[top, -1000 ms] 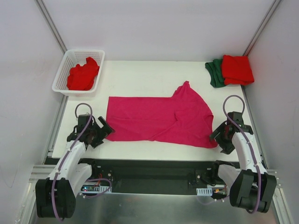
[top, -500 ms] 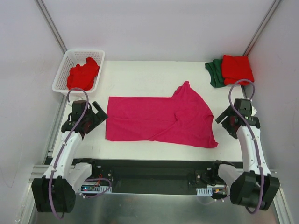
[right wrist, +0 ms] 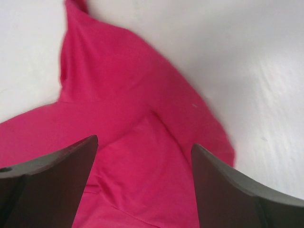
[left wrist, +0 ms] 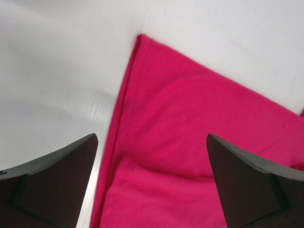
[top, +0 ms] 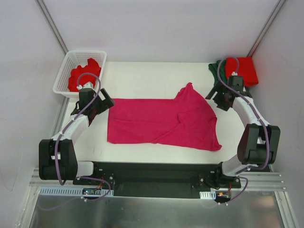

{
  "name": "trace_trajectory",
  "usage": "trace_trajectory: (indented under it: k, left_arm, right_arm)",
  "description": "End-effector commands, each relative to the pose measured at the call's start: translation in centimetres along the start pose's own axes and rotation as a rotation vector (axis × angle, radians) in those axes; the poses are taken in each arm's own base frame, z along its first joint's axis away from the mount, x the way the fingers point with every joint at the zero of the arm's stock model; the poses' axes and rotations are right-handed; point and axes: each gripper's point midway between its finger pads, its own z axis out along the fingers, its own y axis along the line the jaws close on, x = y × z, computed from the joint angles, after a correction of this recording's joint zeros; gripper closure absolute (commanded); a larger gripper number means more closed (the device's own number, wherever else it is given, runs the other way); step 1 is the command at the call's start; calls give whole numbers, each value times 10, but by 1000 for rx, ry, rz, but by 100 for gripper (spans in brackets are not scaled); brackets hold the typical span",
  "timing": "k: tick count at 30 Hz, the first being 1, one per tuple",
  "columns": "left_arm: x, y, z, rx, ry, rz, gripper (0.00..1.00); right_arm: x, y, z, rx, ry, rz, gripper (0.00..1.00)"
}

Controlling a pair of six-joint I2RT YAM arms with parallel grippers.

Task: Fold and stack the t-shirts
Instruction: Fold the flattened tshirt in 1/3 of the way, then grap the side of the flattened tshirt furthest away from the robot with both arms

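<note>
The pink shirt (top: 156, 124) lies flat between the left gripper (top: 101, 106) and right gripper (top: 215, 99), both spread wide and empty.

Top view: bright, even, diffuse light is falling from above. The white table (top: 142, 78) is reading close to washed out, and only faint, soft shadows are lying beside the arms. The metal plate (top: 152, 211) along the bottom of the frame is giving off a dull grey sheen. Left wrist view: the table at the left is breaking into streaky grey-white bands, and the left gripper's fingers (left wrist: 52, 183) in the lower corners are showing dark and soft. Right wrist view: the pink t-shirt (right wrist: 137, 142) is smearing along its right edge, and the whole frame is looking slightly blurred.
</note>
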Motion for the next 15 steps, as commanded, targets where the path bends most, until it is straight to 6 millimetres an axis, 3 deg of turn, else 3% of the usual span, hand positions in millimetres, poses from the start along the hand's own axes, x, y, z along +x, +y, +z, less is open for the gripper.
trace_trajectory:
  k: [1, 4, 7, 14, 15]
  left_arm:
    - [-46, -29, 10, 124, -155, 80, 1]
    - [-53, -29, 23, 122, -167, 110, 1]
    - [-55, -28, 37, 118, -161, 127, 3]
    - [-53, -28, 64, 120, -107, 133, 27]
    - [-55, -29, 65, 120, -107, 136, 29]
  right_arm:
    - [-39, 75, 2, -221, -77, -104, 18]
    - [-40, 103, 10, -303, -49, -134, 18]
    - [-43, 113, 15, -315, -51, -158, 18]
    - [-49, 123, 37, -340, -17, -210, 17]
    - [-46, 122, 48, -335, 4, -217, 17]
